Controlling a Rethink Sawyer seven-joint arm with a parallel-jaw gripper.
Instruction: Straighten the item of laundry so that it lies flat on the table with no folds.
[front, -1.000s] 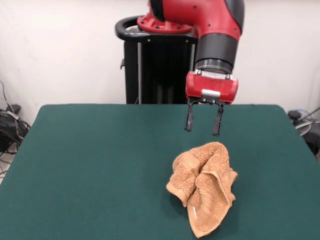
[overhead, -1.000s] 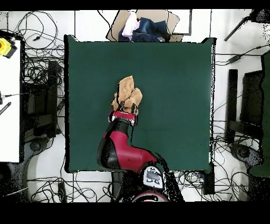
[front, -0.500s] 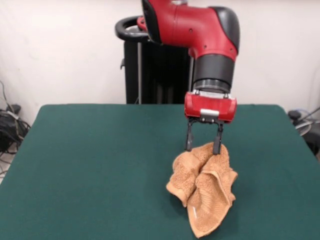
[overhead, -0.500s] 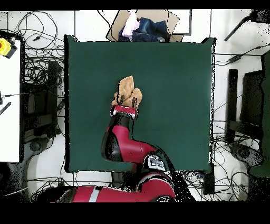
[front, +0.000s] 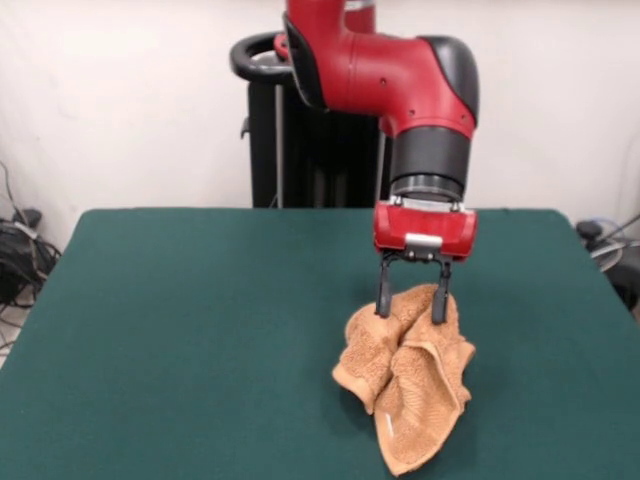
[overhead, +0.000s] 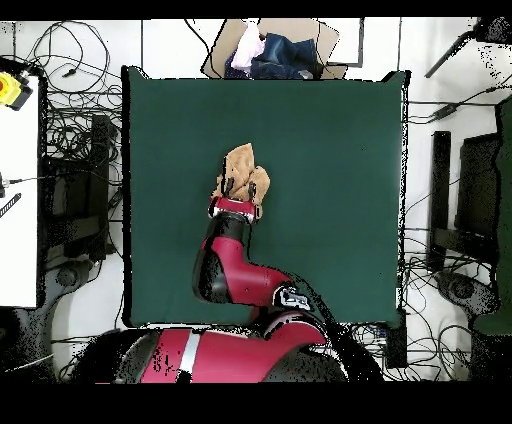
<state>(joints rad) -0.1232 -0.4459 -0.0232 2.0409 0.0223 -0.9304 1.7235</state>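
The gripper (front: 411, 303) slants down from the red arm (front: 400, 70) with its two dark fingers (front: 382, 295) spread apart, their tips pressed into or just at the top of the towel (front: 405, 375), one on either side of the highest fold at the heap's far edge; nothing is pinched between them yet. The overhead view shows the same thing: the gripper (overhead: 240, 196) sits at the end of the heap nearest the robot's base, with most of the cloth reaching away from it. The towel is bunched into a crumpled mound, a little right of the middle of the table (front: 180, 340) in the front view and toward its near half, with a pointed flap trailing toward the near edge and what looks like a small white tag (front: 387, 427) on that flap. As terry cloth it should be light, soft and limp, with a nap that the fingers can bite without slipping, but it will sag and drag its own folds along when lifted, and the felt-like table top may cling to it. A hold on a single layer at a corner or border band would probably open it better than a pinch on the thick top of the mound, where several layers could come up together.
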